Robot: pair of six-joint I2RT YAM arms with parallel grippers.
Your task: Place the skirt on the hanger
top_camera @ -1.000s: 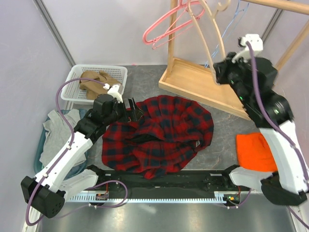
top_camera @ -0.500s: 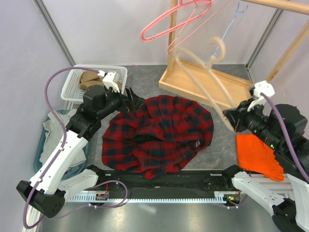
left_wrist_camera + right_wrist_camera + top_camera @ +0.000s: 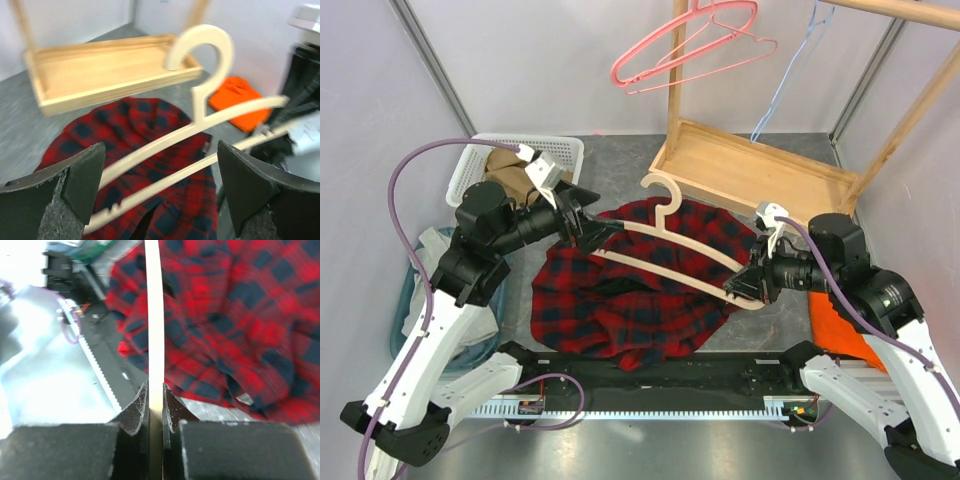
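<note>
Hanger: thin wooden frame, long axis left-right | skirt: crumpled red-black plaid, mid-table | right pincer clamps wooden hanger | left pincer agape

The grey speckled tabletop carries a red-black plaid skirt spread in a loose heap across its middle, reaching almost to the near edge. A white basket sits in the far left corner. A shallow wooden tray lies toward the far right corner, set at a slant to the edges. An orange cloth lies flat by the right edge – close to the tray and a little further from the skirt. At the left edge a grey garment is bunched over something teal. A black rail runs along the near edge.
</note>
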